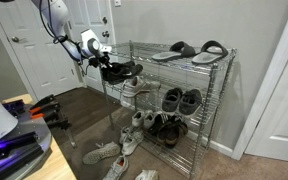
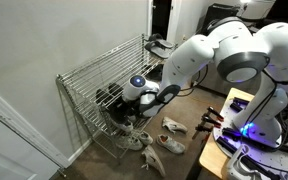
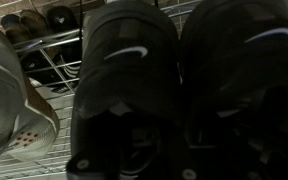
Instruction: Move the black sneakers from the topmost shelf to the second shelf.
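The pair of black sneakers (image 1: 122,70) with white swooshes hangs at the near end of the wire shoe rack (image 1: 219,100), between the topmost shelf and the second shelf. My gripper (image 1: 104,62) is shut on them from the rack's open end. In an exterior view the gripper (image 2: 149,97) reaches into the rack (image 2: 84,85) with the sneakers (image 2: 114,100) in front of it. In the wrist view the two sneakers (image 3: 129,60) fill the frame side by side. My fingers are lost in the dark there.
Grey sandals (image 1: 179,50) lie on the topmost shelf. White shoes (image 1: 134,92) and dark shoes (image 1: 181,100) sit on the second shelf, just below the sneakers. A white shoe (image 3: 9,110) shows beside them. Loose shoes lie on the floor (image 1: 104,152) (image 2: 171,135). A door (image 1: 34,55) stands behind the arm.
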You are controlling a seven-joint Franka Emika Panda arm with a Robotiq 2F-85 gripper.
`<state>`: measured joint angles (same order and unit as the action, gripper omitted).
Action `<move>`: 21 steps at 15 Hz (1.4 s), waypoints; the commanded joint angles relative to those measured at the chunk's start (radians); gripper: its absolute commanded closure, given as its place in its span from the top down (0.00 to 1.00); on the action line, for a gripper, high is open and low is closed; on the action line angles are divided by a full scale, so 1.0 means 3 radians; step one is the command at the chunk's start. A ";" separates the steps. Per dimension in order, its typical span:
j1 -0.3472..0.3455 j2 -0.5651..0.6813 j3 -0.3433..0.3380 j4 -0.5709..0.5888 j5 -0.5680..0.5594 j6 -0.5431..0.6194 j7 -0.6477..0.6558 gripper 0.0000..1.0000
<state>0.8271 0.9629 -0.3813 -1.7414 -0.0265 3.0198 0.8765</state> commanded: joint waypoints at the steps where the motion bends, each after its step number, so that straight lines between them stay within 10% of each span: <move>1: -0.0127 0.0030 0.0045 0.0186 0.0059 -0.0181 -0.0184 0.06; 9: 0.0007 -0.0088 -0.0005 -0.0035 0.0022 -0.0242 -0.0056 0.06; 21: 0.0454 -0.0179 -0.0196 -0.0640 0.0443 0.0866 -0.0212 0.06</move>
<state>0.9148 0.9471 -0.4032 -1.8707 0.0200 3.2161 0.8711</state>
